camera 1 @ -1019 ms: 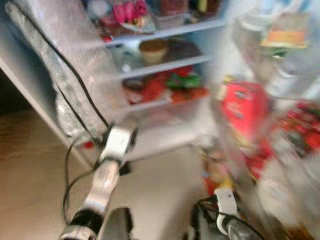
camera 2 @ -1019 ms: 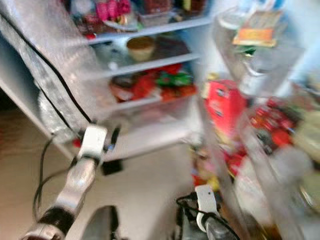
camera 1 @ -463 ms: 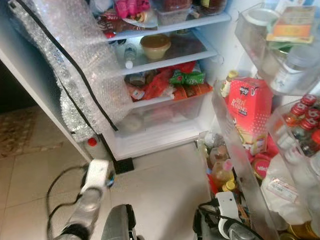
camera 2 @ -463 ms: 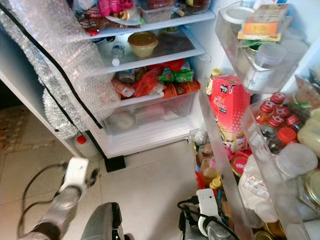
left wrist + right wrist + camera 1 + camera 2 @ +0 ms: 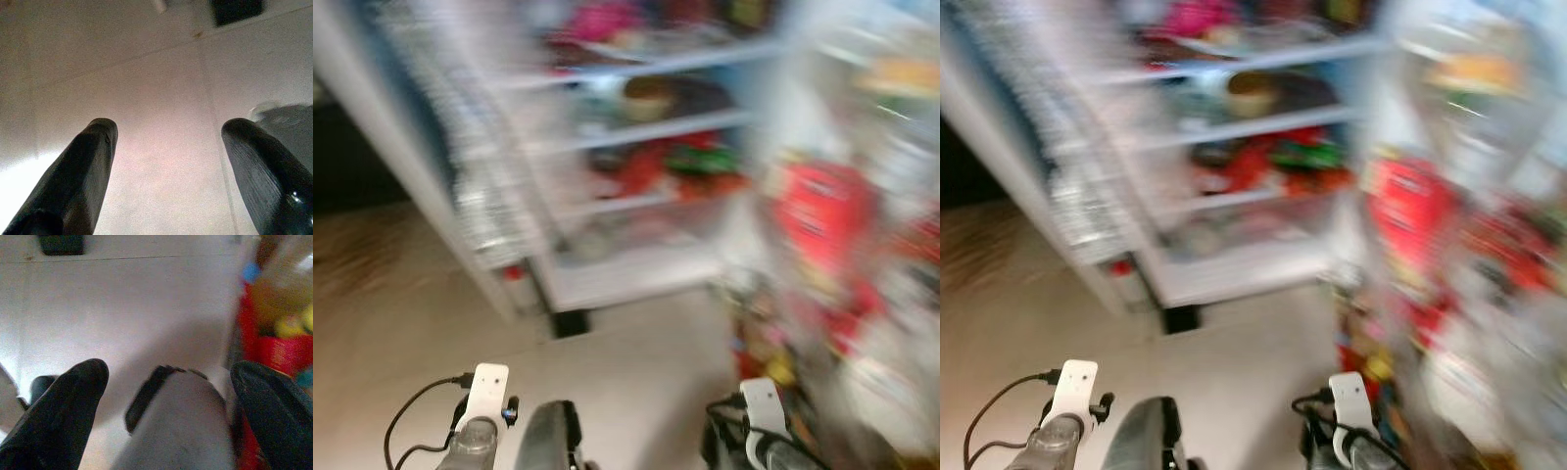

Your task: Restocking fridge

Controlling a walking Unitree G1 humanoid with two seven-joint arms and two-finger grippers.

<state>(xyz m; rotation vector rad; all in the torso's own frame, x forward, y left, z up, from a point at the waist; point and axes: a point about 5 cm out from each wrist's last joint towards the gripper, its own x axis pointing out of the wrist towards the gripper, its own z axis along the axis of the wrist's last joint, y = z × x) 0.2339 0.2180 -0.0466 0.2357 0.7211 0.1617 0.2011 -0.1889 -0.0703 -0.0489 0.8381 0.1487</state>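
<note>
While low over floor | both pincers (image 5: 166,161) spread | fridge (image 5: 636,147) ahead.

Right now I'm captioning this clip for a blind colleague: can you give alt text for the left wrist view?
The left gripper hangs open over pale floor tiles, its two black fingers spread wide with nothing between them. A dark square shape sits at the far edge of the floor, too cropped to identify.
</note>
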